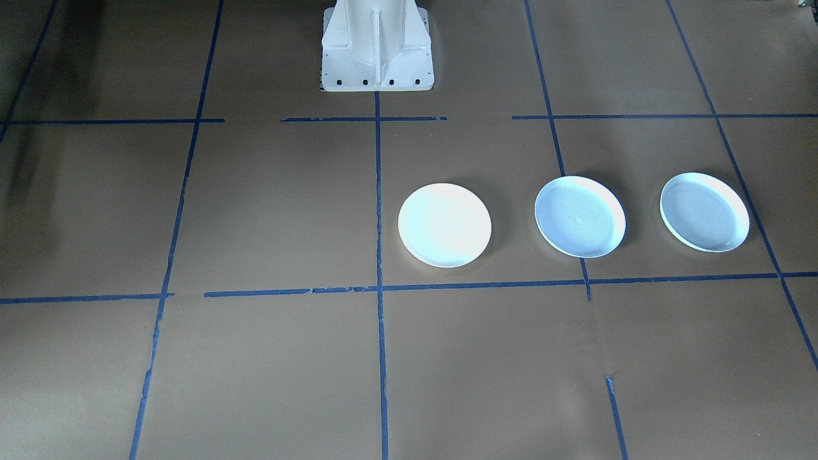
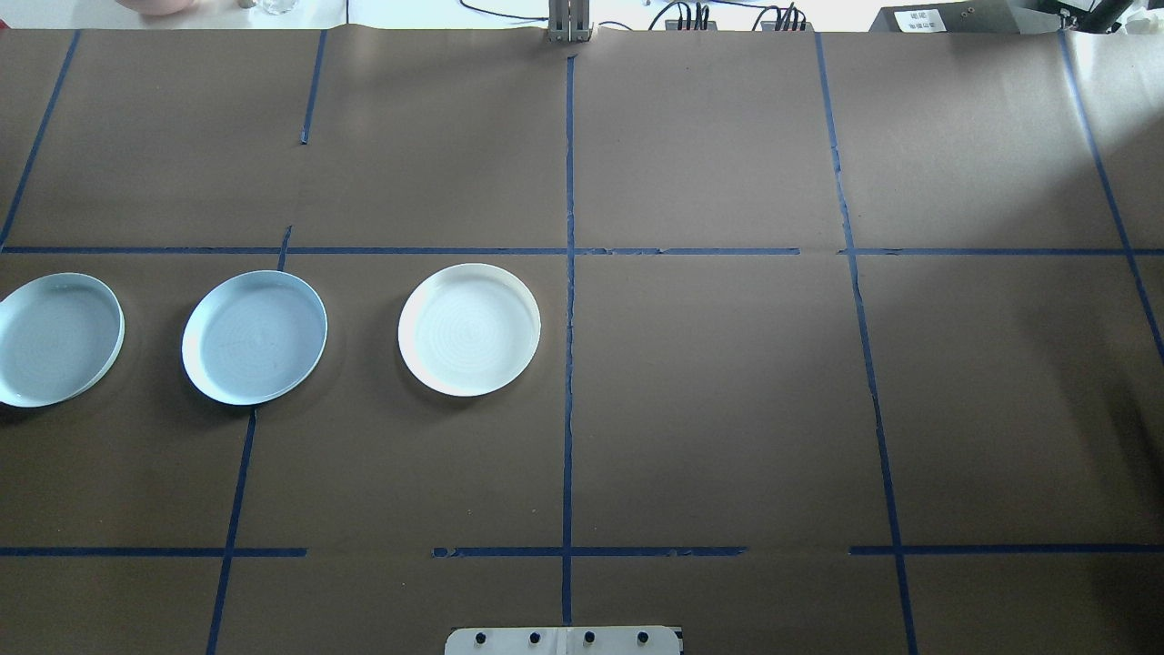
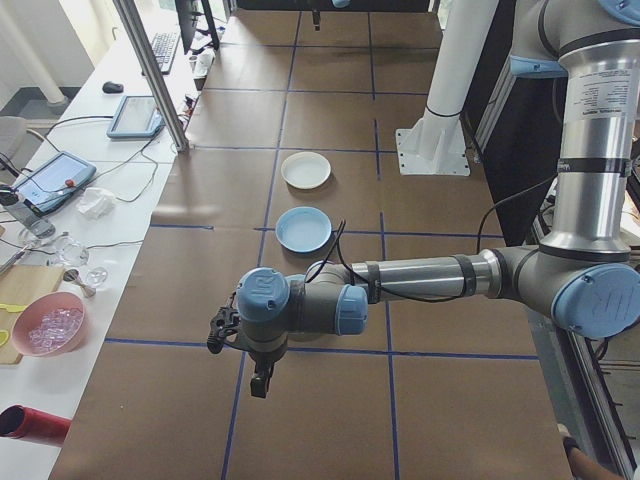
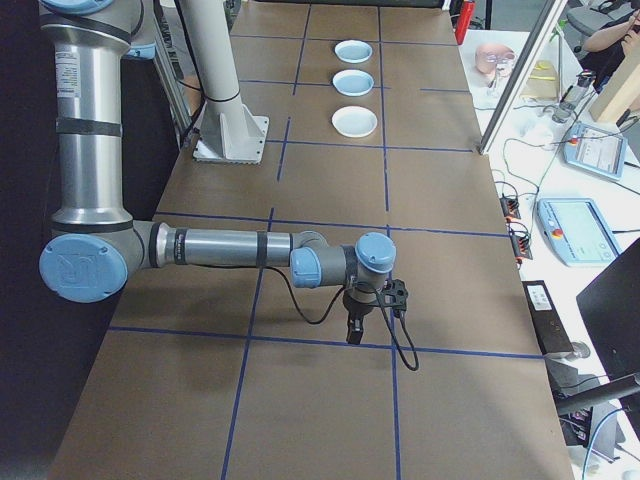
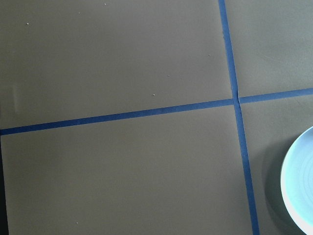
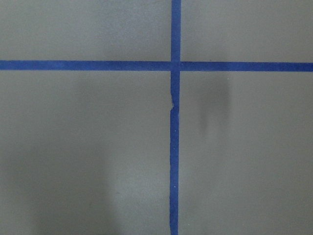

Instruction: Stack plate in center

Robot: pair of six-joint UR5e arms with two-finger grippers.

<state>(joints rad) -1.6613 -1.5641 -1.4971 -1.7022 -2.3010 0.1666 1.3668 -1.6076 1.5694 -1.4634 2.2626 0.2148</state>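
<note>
Three plates lie in a row on the brown table, on the robot's left half. The white plate [image 2: 469,329] [image 1: 445,225] is nearest the centre line. One pale blue plate [image 2: 255,337] [image 1: 580,216] sits beside it, and another pale blue plate [image 2: 56,338] [image 1: 704,211] lies at the far left edge. My left gripper [image 3: 260,380] hangs high over the table's left end, apart from the plates; the left wrist view catches a blue plate's rim [image 5: 301,186]. My right gripper [image 4: 354,328] hangs over the right end. I cannot tell whether either is open or shut.
Blue tape lines [image 2: 568,364] divide the table into squares. The white robot base [image 1: 377,48] stands at the middle of the robot's side. A bench beside the table holds tablets [image 3: 135,115], a pink bowl [image 3: 50,325] and a metal pole [image 3: 155,75].
</note>
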